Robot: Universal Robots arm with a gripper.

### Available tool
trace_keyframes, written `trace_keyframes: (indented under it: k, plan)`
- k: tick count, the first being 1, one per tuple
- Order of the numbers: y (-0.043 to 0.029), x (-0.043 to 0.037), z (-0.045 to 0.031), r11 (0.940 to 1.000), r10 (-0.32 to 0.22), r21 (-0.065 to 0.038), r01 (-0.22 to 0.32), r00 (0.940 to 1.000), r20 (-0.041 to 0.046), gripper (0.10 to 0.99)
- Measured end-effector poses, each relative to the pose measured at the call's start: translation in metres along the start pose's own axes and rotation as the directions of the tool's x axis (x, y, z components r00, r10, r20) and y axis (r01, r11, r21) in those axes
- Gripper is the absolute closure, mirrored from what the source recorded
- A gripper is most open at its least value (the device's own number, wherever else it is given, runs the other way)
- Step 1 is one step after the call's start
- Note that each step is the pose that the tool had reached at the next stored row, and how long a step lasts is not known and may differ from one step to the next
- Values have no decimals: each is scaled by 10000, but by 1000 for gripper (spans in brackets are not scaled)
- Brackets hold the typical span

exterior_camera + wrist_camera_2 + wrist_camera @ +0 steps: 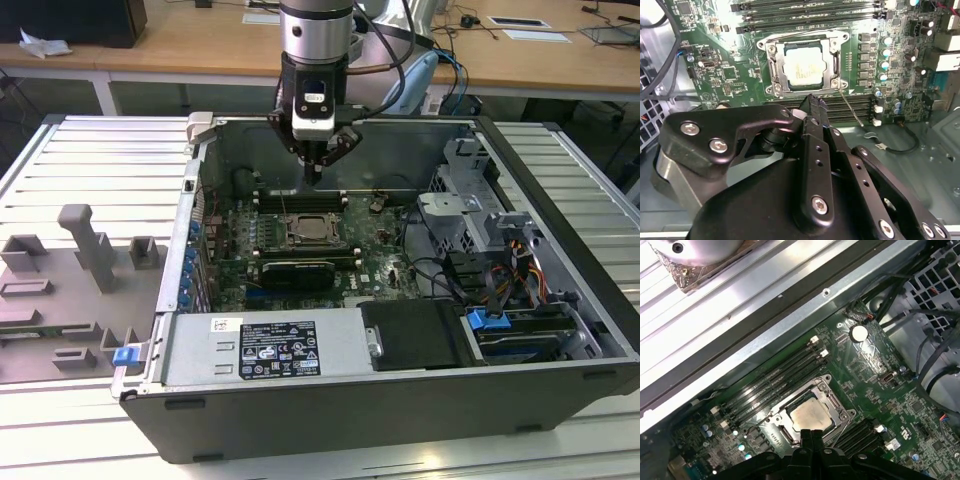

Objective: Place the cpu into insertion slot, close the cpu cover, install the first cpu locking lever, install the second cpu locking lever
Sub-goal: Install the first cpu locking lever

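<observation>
The cpu point(802, 70) lies flat in the insertion slot point(771, 48) on the green board, its silver-grey top facing up. The cpu cover point(828, 62), a thin silver frame, lies down around the chip. A thin metal lever point(851, 108) sticks out at an angle from one corner of the socket. My gripper point(813, 102) hangs just above the board beside the socket, fingers pressed together and holding nothing. In the exterior view the gripper point(315, 178) sits above the far edge of the cpu point(308, 232). The first wrist view shows the gripper point(811, 432) close over the cpu point(809, 416).
Long black memory slots point(810, 17) flank the socket. A black heatsink-like block point(292, 272) lies in front of it, then the power supply point(265, 350). A drive cage point(470, 205) and cables point(500, 270) fill the exterior view's right. A grey fixture point(90, 255) stands outside the case.
</observation>
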State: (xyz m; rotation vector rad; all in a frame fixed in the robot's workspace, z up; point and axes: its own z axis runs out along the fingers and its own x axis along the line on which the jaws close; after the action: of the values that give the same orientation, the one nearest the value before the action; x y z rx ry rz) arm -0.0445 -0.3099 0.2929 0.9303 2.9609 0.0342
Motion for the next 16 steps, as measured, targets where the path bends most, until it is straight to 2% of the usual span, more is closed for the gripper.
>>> trace_keyframes:
  k: [6, 10, 14, 16]
  plan:
    - [0, 0, 0, 9988, -488, -15, 488, 9988, -16, 980]
    - [0, 0, 0, 9933, -1157, -36, 1156, 9933, -36, 980]
    - [0, 0, 0, 9880, -1545, -50, 1545, 9880, -46, 980]
    - [0, 0, 0, 9831, -1832, -59, 1832, 9831, -54, 980]
